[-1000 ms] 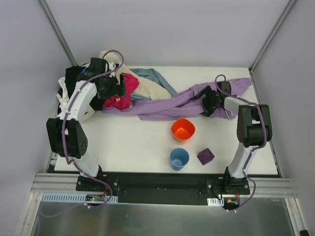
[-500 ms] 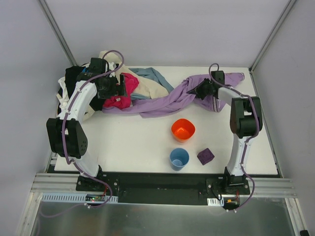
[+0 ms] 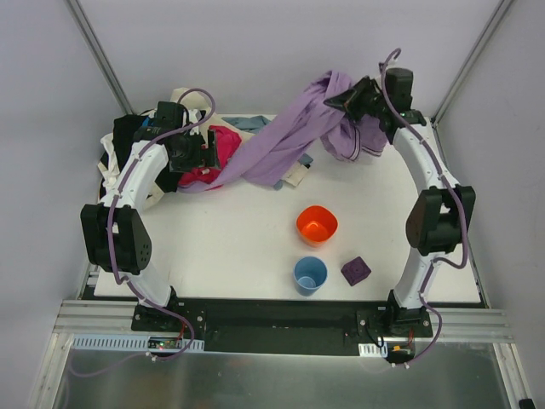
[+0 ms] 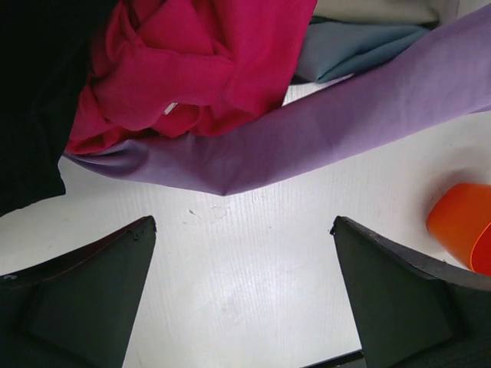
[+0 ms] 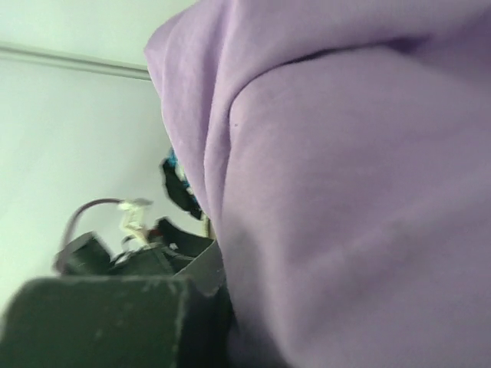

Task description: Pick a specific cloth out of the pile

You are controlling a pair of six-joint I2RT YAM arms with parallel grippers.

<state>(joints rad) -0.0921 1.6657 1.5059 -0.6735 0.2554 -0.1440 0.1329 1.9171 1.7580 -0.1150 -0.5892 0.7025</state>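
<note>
The lavender cloth (image 3: 281, 141) hangs in a long band from my right gripper (image 3: 351, 98), which is shut on its upper end high over the table's back right. Its lower end lies against the pile (image 3: 140, 149) of black, white and magenta garments at the back left. In the right wrist view the cloth (image 5: 353, 192) fills most of the frame beside one dark finger (image 5: 100, 322). My left gripper (image 3: 209, 153) hovers open at the pile's right edge. In its wrist view the left gripper (image 4: 242, 224) holds nothing, and the cloth (image 4: 307, 138) crosses just beyond it.
A magenta cloth (image 4: 184, 69), a grey-blue cloth (image 4: 353, 50) and a black garment (image 4: 31, 100) lie by the lavender band. An orange bowl (image 3: 317, 225), a blue cup (image 3: 310, 275) and a small purple block (image 3: 356, 271) stand on the white table (image 3: 221, 247).
My right gripper has risen and swung to the back with the cloth, lifting most of it off the table. The left arm has not moved.
</note>
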